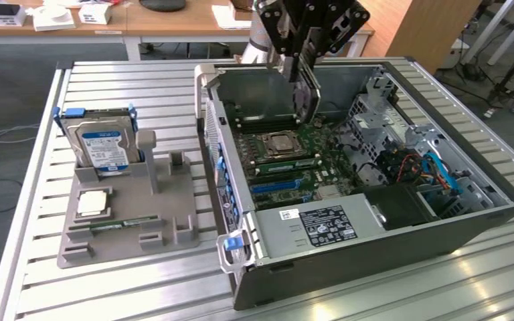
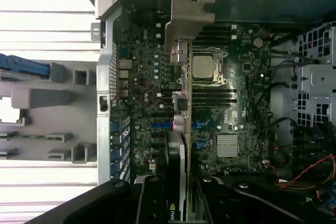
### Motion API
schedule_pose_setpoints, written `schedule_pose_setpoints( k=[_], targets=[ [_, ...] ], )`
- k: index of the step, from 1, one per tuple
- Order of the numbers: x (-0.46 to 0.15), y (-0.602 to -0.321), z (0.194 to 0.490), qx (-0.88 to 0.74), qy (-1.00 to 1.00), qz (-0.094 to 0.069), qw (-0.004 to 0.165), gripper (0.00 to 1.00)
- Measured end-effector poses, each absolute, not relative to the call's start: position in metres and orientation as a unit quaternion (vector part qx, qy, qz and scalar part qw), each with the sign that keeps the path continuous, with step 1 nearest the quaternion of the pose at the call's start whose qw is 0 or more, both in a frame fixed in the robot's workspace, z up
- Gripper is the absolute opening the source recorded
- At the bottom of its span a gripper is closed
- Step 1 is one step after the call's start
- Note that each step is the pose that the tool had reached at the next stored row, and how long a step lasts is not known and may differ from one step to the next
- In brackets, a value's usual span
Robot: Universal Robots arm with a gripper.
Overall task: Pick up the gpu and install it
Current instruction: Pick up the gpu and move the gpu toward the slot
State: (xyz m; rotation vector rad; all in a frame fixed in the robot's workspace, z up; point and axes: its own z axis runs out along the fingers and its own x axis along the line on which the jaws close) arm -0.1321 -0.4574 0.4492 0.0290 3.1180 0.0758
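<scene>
Wrist view: the jaws are clenched on the gpu (image 2: pixel 183 145). The card passes edge-on between the two black fingers (image 2: pixel 152 200), and its pale metal bracket (image 2: pixel 189 17) is at the end far from them.

In the exterior view the gpu (image 1: pixel 304 90) hangs from the jaws, standing on its edge and a little tilted, inside the open computer case (image 1: pixel 373 257). It is above the motherboard (image 1: pixel 328 157), over the part behind the CPU socket (image 1: pixel 280 142). Whether its lower corner touches the board, I cannot tell. The card is apart from the blue expansion slots (image 1: pixel 280 187), which lie nearer to the power supply (image 1: pixel 328 224) with its white label. In the wrist view the silver heatsink (image 2: pixel 227 145) sits beside the card on the board.

The case lies on its side on the slatted metal counter (image 1: pixel 417 294). On the exterior view's left, just beside the case, a grey holder tray (image 1: pixel 123 251) rests on the same counter. A hard drive (image 1: pixel 104 147) with a blue-white label stands upright in the back of it, in a blue frame. A square pale CPU chip (image 1: pixel 92 202) lies flat in the middle of this tray. A narrow green RAM stick (image 1: pixel 114 226) lies near its front.
</scene>
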Motion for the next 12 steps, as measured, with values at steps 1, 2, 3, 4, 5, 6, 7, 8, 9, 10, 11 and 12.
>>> schedule_pose_setpoints(
  k=[1, 2, 3, 4, 5, 6, 7, 8, 9, 10, 11, 12],
  targets=[
    [-0.128, -0.457, 0.449, 0.009, 1.0, 0.024, 0.011, 0.27],
    [-0.124, -0.457, 0.449, 0.009, 1.0, 0.024, 0.011, 0.27],
    [-0.12, -0.457, 0.449, 0.009, 1.0, 0.024, 0.011, 0.27],
    [-0.116, -0.457, 0.449, 0.009, 1.0, 0.024, 0.011, 0.27],
    [-0.113, -0.457, 0.449, 0.009, 1.0, 0.024, 0.011, 0.27],
    [-0.108, -0.457, 0.449, 0.009, 1.0, 0.024, 0.011, 0.27],
    [-0.104, -0.457, 0.449, 0.009, 1.0, 0.024, 0.011, 0.27],
    [-0.101, -0.457, 0.449, 0.009, 1.0, 0.024, 0.011, 0.27],
    [-0.097, -0.457, 0.449, 0.009, 1.0, 0.024, 0.011, 0.27],
    [-0.092, -0.457, 0.449, 0.009, 1.0, 0.024, 0.011, 0.27],
    [-0.088, -0.457, 0.449, 0.009, 1.0, 0.024, 0.011, 0.27],
    [-0.084, -0.457, 0.449, 0.009, 1.0, 0.024, 0.011, 0.27]
  ],
)
